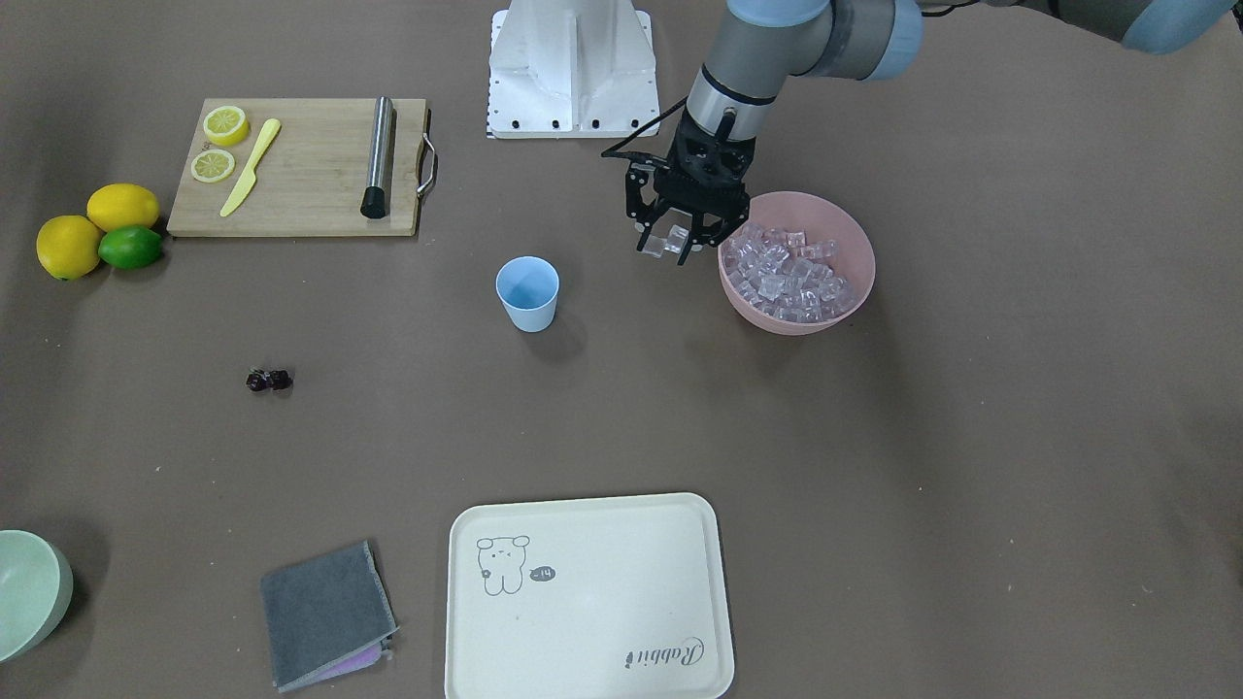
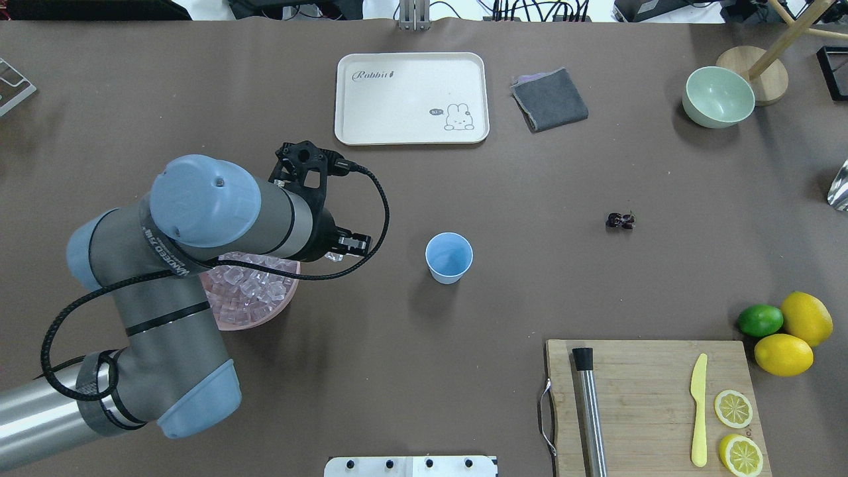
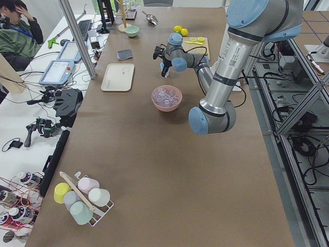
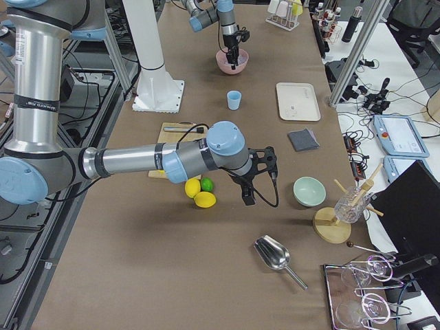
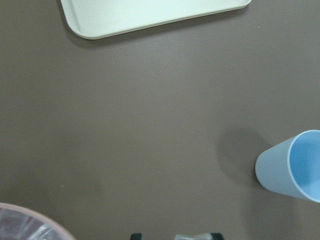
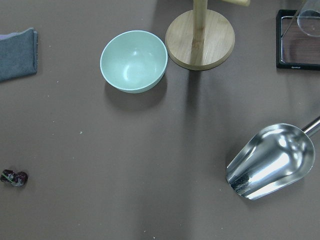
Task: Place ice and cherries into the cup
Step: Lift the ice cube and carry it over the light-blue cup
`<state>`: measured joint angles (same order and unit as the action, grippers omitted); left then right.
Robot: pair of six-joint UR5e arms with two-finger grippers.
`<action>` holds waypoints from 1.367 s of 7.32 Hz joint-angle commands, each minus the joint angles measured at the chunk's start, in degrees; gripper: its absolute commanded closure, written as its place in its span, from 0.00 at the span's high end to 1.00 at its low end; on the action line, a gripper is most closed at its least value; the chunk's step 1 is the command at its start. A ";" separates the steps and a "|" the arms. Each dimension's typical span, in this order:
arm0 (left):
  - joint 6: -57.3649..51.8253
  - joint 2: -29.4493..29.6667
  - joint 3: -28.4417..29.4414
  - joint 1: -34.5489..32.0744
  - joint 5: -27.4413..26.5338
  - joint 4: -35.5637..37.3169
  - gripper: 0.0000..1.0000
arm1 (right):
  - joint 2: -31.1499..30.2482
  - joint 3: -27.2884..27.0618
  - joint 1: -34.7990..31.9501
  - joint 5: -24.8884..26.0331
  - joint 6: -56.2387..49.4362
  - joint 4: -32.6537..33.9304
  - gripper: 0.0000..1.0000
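Left gripper clasping ice beside bowl rim, cup apart

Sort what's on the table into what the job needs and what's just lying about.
Job: ice in the pink bowl, two cubes in the left gripper; cup; cherries.
Lying about: tray, grey cloth, green bowl, cutting board, lemons, lime, knife, metal scoop.
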<state>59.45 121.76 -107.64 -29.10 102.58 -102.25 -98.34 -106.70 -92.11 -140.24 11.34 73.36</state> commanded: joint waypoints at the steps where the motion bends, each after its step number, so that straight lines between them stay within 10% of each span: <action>1: 2.16 2.59 1.20 0.89 -0.18 -0.05 0.00 | -0.01 0.00 0.00 -0.03 0.00 0.03 1.00; 10: 5.67 12.44 15.08 6.69 -11.52 -11.65 0.00 | -0.28 0.09 0.09 -0.30 1.93 0.56 1.00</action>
<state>64.43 133.82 -92.98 -23.07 92.00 -113.39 -98.55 -106.61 -92.04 -140.49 12.91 73.82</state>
